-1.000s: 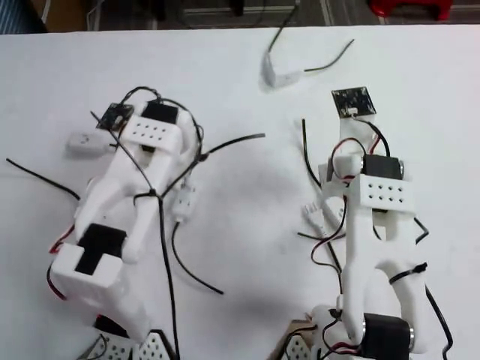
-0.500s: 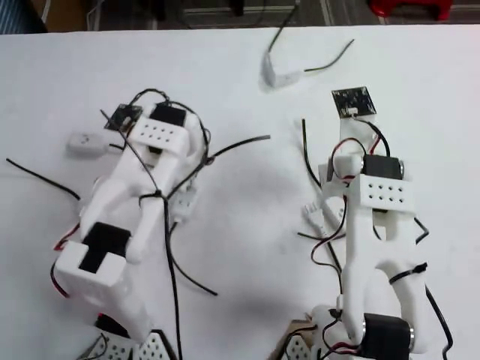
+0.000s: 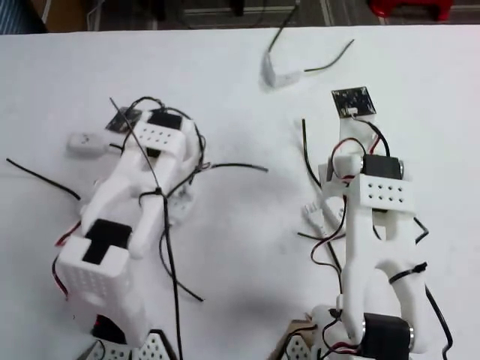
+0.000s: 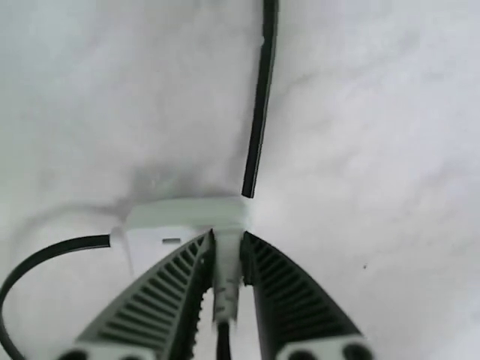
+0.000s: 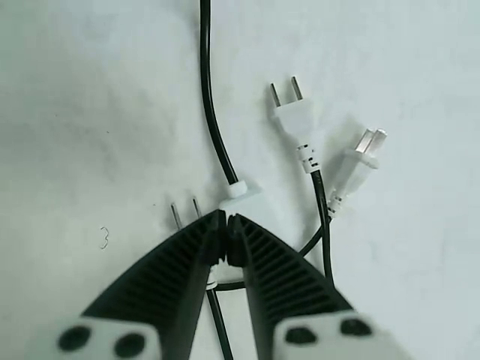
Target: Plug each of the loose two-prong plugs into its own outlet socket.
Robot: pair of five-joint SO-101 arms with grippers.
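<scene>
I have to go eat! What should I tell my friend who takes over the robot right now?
Left gripper: shut on a plug, pressed up to a white socket; I can't tell if it's seated.
Right gripper: shut, over a pronged plug.
Two loose plugs lie nearby on the table.
Done: nothing for sure. Left: every plug.

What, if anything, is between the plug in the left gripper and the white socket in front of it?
Nothing visible. In the left wrist view the plug, clamped in the left gripper, meets the white socket directly. A loose black cord end lies at the socket's far edge, not between them.
</scene>
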